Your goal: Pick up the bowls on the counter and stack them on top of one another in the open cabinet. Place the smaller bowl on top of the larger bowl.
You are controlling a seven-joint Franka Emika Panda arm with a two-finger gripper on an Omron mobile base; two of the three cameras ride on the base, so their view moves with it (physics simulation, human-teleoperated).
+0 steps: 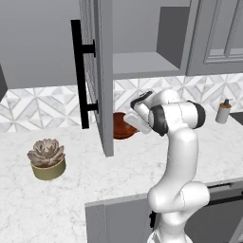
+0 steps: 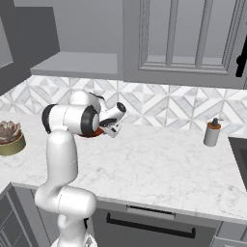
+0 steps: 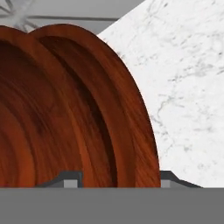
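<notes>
The fingers [image 3: 117,177] straddle the rim of a bowl [image 3: 87,109] that sits on the bench [image 1: 142,161] under the open cabinet [image 1: 142,64], one tip inside and one outside for an edge grip, though whether they pinch yet I cannot tell.

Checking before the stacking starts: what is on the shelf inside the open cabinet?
The open cabinet's grey shelf looks bare where visible. The open door covers its left part in the left base view, but the right base view shows that portion bare too.
</notes>
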